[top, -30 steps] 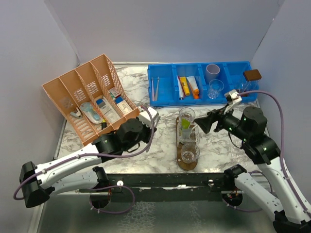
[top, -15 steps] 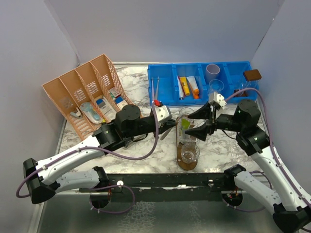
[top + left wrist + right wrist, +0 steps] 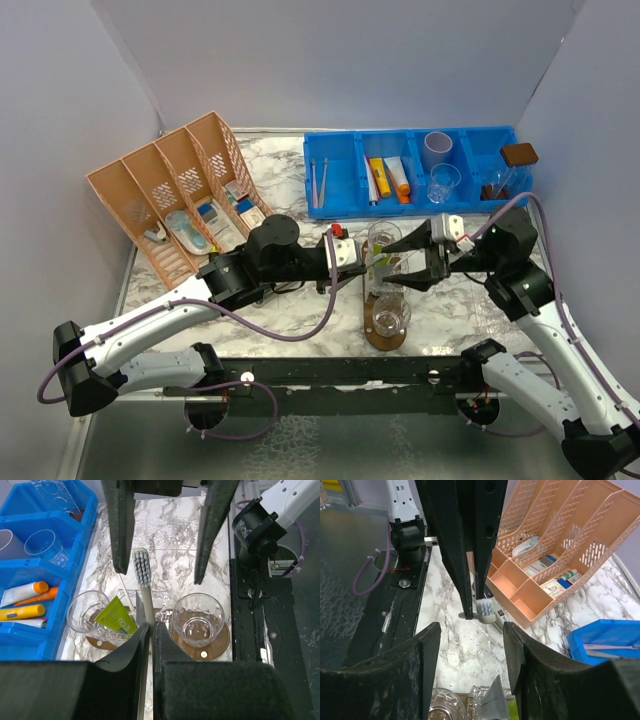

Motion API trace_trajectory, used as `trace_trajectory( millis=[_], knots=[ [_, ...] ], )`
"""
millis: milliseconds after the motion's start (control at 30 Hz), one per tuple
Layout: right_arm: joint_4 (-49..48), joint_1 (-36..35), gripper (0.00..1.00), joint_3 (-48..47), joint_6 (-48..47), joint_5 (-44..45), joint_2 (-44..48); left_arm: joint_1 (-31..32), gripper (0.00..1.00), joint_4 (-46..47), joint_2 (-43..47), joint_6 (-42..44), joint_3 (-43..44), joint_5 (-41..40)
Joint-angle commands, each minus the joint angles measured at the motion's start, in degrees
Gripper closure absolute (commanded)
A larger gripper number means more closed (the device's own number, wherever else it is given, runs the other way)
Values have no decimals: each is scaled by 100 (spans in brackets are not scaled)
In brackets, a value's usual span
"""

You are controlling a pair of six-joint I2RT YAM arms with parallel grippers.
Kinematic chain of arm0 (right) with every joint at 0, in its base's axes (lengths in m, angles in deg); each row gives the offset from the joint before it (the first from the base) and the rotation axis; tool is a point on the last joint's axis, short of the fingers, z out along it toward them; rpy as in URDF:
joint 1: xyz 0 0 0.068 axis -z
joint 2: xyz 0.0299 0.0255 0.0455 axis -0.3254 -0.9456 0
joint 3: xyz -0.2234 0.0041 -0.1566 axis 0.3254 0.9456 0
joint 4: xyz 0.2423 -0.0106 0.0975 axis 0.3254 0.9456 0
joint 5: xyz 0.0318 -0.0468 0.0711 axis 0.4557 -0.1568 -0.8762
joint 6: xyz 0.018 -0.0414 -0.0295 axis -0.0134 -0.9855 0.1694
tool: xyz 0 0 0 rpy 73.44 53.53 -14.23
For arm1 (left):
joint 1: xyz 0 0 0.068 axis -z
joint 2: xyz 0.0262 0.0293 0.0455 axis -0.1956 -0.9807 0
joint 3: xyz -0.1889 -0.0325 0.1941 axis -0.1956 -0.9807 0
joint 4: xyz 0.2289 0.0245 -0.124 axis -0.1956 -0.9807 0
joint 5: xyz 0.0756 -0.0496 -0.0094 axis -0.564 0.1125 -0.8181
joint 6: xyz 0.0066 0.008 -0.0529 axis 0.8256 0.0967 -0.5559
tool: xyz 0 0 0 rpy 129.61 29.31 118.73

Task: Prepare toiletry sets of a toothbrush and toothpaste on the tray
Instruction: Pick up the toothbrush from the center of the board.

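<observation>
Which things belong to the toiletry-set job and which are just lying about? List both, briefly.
Job in hand: tray; two tumblers and a clear holder on it, lime green tube standing among them; toothbrush pinched in the left gripper; right gripper open near its head.

Lying about: orange basket with its packets; blue bin with spare tubes and cups.

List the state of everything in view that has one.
left gripper, shut on the toothbrush handle
right gripper, open, fingers either side of the brush head
toothbrush, held above the tray, not yet in a tumbler
middle clear holder, upright on the tray, holds the green tube
near tumbler, upright on the tray, empty
far tumbler, upright on the tray, contents unclear
</observation>
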State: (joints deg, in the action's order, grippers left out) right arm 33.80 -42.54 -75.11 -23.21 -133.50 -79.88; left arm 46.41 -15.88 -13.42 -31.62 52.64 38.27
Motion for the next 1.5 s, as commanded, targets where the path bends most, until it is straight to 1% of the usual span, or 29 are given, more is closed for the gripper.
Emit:
trace_trajectory(
  millis=[0, 133, 200, 300, 400, 500, 667, 733, 800, 900, 933, 1000, 1033, 1100, 1167, 1200, 1267, 1333, 1467],
  knots=[
    [383, 4, 51, -401, -536, -313, -327, -33, 100, -35, 4, 227, -24, 254],
    [370, 2, 65, -425, -590, -475, -471, -32, 100, -52, -2, 242, -42, 242],
    [368, 3, 69, -422, -619, -522, -529, -34, 100, -53, -4, 240, -54, 262],
    [347, 6, 69, -405, -635, -561, -554, -32, 100, -71, -36, 220, -46, 316],
    [281, 5, 66, -413, -612, -689, -557, -30, 100, -108, -81, 218, -37, 330],
    [240, 0, 66, -416, -603, -792, -596, -32, 100, -106, -142, 187, -33, 371],
    [263, 0, 67, -426, -670, -807, -631, -32, 100, -125, -191, 181, -12, 398],
    [290, 0, 69, -435, -710, -828, -645, -30, 100, -124, -191, 176, -10, 398],
    [298, 0, 76, -432, -734, -840, -665, -35, 100, -121, -179, 176, -19, 387],
    [389, 0, 93, -464, -850, -800, -661, -32, 100, -109, -163, 174, -39, 352],
    [529, 0, 98, -480, -951, -766, -648, -35, 100, -104, -151, 154, -34, 316],
    [765, 0, 99, -503, -1102, -639, -561, -30, 100, -88, -127, 88, -38, 186],
    [862, 0, 99, -501, -1145, -563, -480, -32, 92, -99, -110, 61, -26, 70],
    [1069, 0, 99, -514, -1204, -379, -252, -42, 71, -92, -38, 12, -46, -73],
    [1376, 0, 99, -550, -1288, -158, 16, -105, 57, 11, 92, -39, -132, -142],
    [1564, 0, 99, -572, -1357, 0, 155, -147, 52, 84, 183, -58, -196, -149],
    [1969, 0, 99, -642, -1510, 304, 480, -261, 47, 240, 342, -166, -303, -170],
    [2438, 0, 99, -776, -1736, 571, 764, -413, 43, 373, 484, -260, -389, -187],
    [3437, 0, 99, -1136, -2244, 867, 1245, -730, 41, 651, 691, -403, -564, -265]
  ],
)
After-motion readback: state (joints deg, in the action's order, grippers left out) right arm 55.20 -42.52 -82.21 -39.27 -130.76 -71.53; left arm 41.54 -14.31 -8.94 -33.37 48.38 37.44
